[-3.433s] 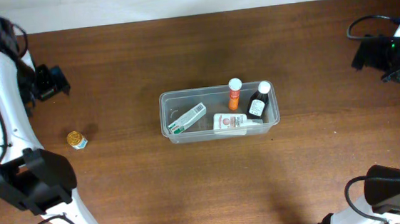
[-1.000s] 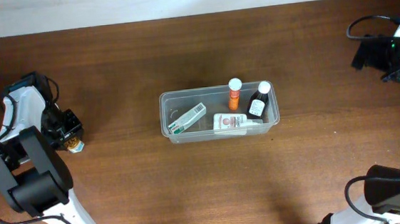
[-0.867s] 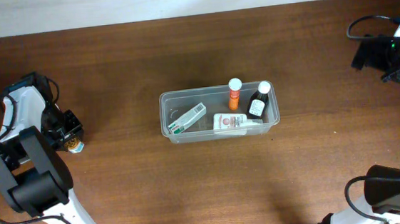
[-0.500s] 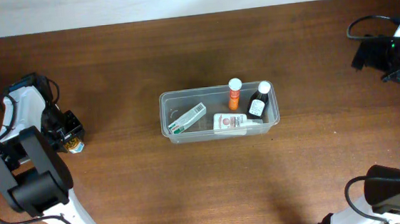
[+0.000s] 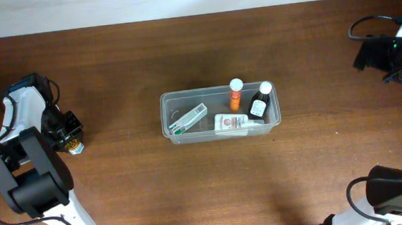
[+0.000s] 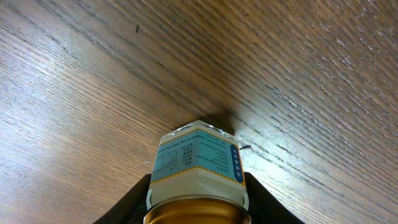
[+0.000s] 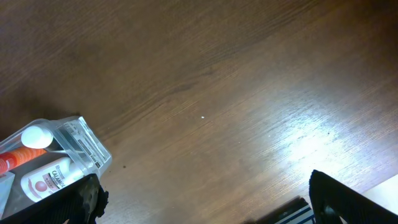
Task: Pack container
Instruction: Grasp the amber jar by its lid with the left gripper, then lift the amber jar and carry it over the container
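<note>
The container [image 5: 172, 100], a clear rectangular tub, stands mid-table and holds a green-and-white box [image 5: 188, 118], an orange bottle [image 5: 236, 94], a dark bottle [image 5: 259, 101] and a white bottle [image 5: 232, 124] lying flat. At the far left a small jar [image 5: 78, 145] with a gold lid stands on the wood. My left gripper [image 5: 73, 139] is shut on it. In the left wrist view the jar [image 6: 198, 163] with its pale blue label fills the gap, and a black finger [image 6: 132, 200] presses each side. My right gripper [image 5: 364, 55] hangs open at the far right, holding nothing.
The right wrist view shows bare wood between the wide-apart fingers [image 7: 79, 200], the container's corner [image 7: 84, 144] at the lower left, and a striped object [image 7: 287, 213] at the bottom edge. The table's back edge runs along the top of the overhead view.
My left gripper has come down from the back left corner to the jar. Over the last second the overhead view shows no further movement. The right arm has not moved.
</note>
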Available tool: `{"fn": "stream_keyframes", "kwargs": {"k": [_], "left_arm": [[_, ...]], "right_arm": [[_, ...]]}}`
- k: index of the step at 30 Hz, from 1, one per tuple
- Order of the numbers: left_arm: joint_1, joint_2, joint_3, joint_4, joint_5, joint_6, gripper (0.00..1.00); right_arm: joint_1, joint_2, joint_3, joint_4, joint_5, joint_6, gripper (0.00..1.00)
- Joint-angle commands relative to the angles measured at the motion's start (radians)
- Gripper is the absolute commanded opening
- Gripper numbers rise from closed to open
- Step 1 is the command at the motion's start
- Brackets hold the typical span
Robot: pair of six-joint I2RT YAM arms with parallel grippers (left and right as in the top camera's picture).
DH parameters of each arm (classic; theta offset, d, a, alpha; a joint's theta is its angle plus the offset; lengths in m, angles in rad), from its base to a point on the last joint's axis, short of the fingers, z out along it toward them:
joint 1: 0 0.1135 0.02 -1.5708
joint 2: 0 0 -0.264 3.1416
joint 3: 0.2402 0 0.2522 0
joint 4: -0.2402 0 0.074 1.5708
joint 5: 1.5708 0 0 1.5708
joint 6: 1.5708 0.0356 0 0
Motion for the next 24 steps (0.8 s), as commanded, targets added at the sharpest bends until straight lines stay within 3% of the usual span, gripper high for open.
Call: {"fn": "stream_keyframes", "kwargs": {"k": [1, 9, 15, 24], "left_arm": [[0.004, -0.004, 0.006, -0.006, 0.063, 0.021, 0.37], [0.003, -0.004, 0.169, -0.147, 0.080, 0.040, 0.37], [-0.025, -0.005, 0.344, -0.246, 0.223, 0.095, 0.38], [-0.234, -0.005, 0.555, -0.346, 0.292, 0.134, 0.38]], "right_arm": [[-0.001, -0.002, 0.000, 0.003, 0.002, 0.008, 0.98], [-0.001, -0.002, 0.000, 0.003, 0.002, 0.008, 0.98], [-0.001, -0.002, 0.000, 0.003, 0.002, 0.008, 0.98], [-0.001, -0.002, 0.000, 0.003, 0.002, 0.008, 0.99]]}}
